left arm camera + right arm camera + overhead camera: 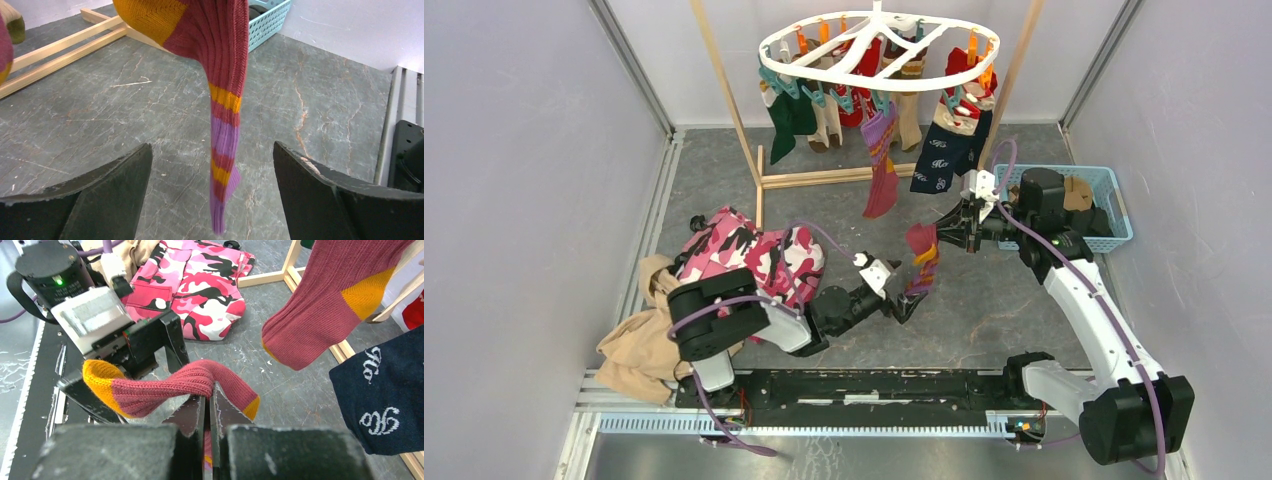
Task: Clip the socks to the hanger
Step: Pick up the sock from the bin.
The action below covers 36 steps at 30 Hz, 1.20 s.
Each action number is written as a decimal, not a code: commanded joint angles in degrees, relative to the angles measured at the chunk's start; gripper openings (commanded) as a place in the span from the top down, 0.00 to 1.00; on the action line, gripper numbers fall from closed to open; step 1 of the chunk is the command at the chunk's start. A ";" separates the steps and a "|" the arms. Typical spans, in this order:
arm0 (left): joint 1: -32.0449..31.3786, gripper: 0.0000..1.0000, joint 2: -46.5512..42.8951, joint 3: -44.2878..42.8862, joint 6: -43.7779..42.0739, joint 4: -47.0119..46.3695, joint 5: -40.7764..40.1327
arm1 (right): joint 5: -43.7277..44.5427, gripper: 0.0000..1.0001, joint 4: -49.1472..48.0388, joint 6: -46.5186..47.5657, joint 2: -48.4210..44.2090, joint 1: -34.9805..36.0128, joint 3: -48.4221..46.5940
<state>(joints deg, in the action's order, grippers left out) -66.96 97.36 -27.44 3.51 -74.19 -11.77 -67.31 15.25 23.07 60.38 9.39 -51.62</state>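
Observation:
The white oval hanger (874, 48) hangs at the top with several socks clipped to it, among them a maroon sock (882, 170) and a navy sock (939, 160). My right gripper (938, 238) (210, 392) is shut on a maroon sock with yellow and purple stripes (921, 258) (165, 387), pinching it at a fold so both ends droop. That sock's lower end (225, 145) dangles between the spread fingers of my left gripper (911, 298) (212, 145), which is open and not touching it. The clipped maroon sock (320, 315) and navy sock (385, 400) hang close by behind the held sock.
A light wooden rack (824, 178) carries the hanger, its base bars lying on the grey floor. A pink camouflage cloth (749, 250) and a tan cloth (639, 345) lie at the left. A blue basket (1104, 205) stands behind my right arm.

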 commanded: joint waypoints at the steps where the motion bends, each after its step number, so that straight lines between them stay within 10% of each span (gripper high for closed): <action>1: -0.37 0.09 5.49 -3.63 -2.28 -10.41 -3.57 | -1.69 0.98 -1.99 -0.66 -0.71 0.67 0.11; 4: -0.37 0.24 8.72 -5.40 -2.98 -11.74 -5.09 | -1.77 0.98 -1.97 -0.66 -0.68 0.94 0.11; 11: -0.28 0.97 10.79 -5.96 -3.11 -12.09 -2.86 | -1.10 0.98 -1.82 -0.02 -0.79 1.05 0.62; 26: 1.38 0.98 -12.06 0.45 22.81 12.59 22.42 | 4.56 0.80 1.19 4.97 0.06 1.16 0.75; 36: 11.37 0.98 -25.21 7.91 52.85 16.65 29.39 | 10.72 0.33 12.23 18.43 0.63 1.28 -6.88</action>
<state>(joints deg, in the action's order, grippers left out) -59.72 76.07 -22.52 39.09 -58.57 13.63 -58.33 22.55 33.21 61.76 10.15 -53.54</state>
